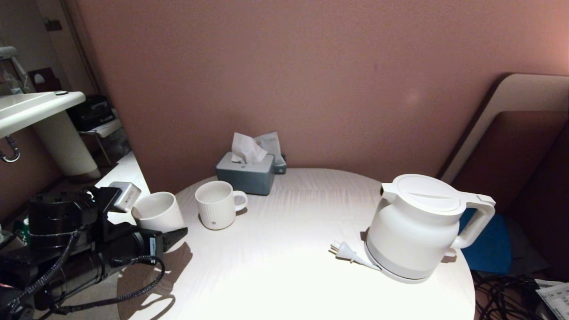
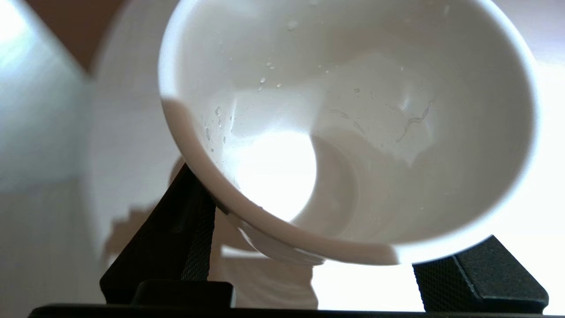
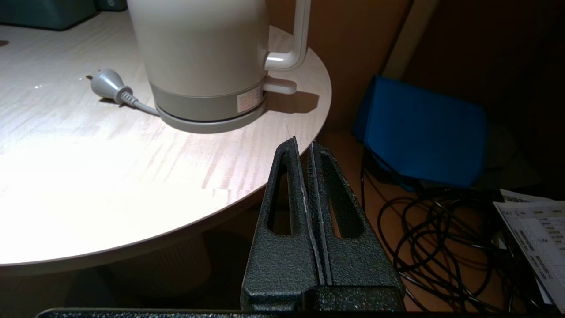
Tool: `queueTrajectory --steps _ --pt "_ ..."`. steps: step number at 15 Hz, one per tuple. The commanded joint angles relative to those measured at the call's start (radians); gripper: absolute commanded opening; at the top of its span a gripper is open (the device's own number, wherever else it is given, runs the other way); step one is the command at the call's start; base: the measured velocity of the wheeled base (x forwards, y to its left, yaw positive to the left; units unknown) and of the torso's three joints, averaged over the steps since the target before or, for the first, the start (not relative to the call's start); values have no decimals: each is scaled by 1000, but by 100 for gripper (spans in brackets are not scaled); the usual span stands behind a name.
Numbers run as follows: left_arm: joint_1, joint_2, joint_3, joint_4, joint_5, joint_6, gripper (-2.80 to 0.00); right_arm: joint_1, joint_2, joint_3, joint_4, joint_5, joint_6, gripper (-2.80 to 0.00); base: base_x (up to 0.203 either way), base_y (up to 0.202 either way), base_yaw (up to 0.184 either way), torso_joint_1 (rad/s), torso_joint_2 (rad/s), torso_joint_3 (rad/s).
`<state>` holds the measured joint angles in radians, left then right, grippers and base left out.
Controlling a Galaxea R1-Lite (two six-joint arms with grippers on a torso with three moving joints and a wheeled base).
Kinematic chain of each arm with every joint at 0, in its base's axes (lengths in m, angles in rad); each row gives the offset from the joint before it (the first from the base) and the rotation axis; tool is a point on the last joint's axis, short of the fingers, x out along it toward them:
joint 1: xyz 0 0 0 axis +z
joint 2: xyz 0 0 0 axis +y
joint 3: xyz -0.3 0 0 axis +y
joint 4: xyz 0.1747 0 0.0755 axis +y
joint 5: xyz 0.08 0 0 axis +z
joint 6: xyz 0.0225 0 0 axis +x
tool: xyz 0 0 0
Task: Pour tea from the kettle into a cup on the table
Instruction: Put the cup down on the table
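Cup (image 2: pixel 348 132) tilted, clamped in left hand (image 2: pixel 335 269); right hand (image 3: pixel 309 145) closed, empty.

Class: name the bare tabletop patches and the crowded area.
Bare: the round pale wood table between the ribbed white mug and large white electric kettle. Crowded: left edge, where the left gripper holds the plain white cup.

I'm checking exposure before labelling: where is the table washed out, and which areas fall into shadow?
Head view: glare whitens the table's near centre, and the left gripper throws a dark shadow. Left wrist view: a blown-out patch inside the cup. Right wrist view: dim floor beyond the table edge.
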<state>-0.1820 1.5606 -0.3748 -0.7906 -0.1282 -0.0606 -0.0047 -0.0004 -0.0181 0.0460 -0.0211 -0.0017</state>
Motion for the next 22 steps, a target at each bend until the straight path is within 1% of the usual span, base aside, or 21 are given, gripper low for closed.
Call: queueTrajectory --steps 1,2,3,4,5,6,9,11,13,14,16,22 --pt "-54 -6 61 -70 2 -2 -280 0 0 0 0 0 -1 -280 0 0 0 0 0 0" --pt "-77 6 79 -110 5 -12 -280 0 0 0 0 0 0 -280 0 0 0 0 0 0" --pt "-101 11 86 -128 6 -51 -280 0 0 0 0 0 -1 -280 0 0 0 0 0 0" --pt "-140 17 97 -141 10 -102 -280 0 0 0 0 0 0 -280 0 0 0 0 0 0" --pt "-160 34 109 -154 21 -129 -280 0 0 0 0 -1 0 -280 0 0 0 0 0 0" --pt "-165 62 115 -181 33 -137 -280 0 0 0 0 0 0 -280 0 0 0 0 0 0" --pt "-183 192 156 -355 59 -140 -280 0 0 0 0 -1 0 -280 0 0 0 0 0 0" --pt "-195 316 196 -522 88 -138 -280 0 0 0 0 0 0 -280 0 0 0 0 0 0" --pt "-200 443 247 -714 120 -133 -280 0 0 0 0 0 0 -280 0 0 0 0 0 0" --pt "-203 469 266 -749 128 -130 -280 0 0 0 0 0 0 -280 0 0 0 0 0 0" --pt "-206 460 284 -779 138 -125 -280 0 0 0 0 0 0 -280 0 0 0 0 0 0" --pt "-205 475 285 -779 140 -125 -280 0 0 0 0 0 -1 -280 0 0 0 0 0 0"
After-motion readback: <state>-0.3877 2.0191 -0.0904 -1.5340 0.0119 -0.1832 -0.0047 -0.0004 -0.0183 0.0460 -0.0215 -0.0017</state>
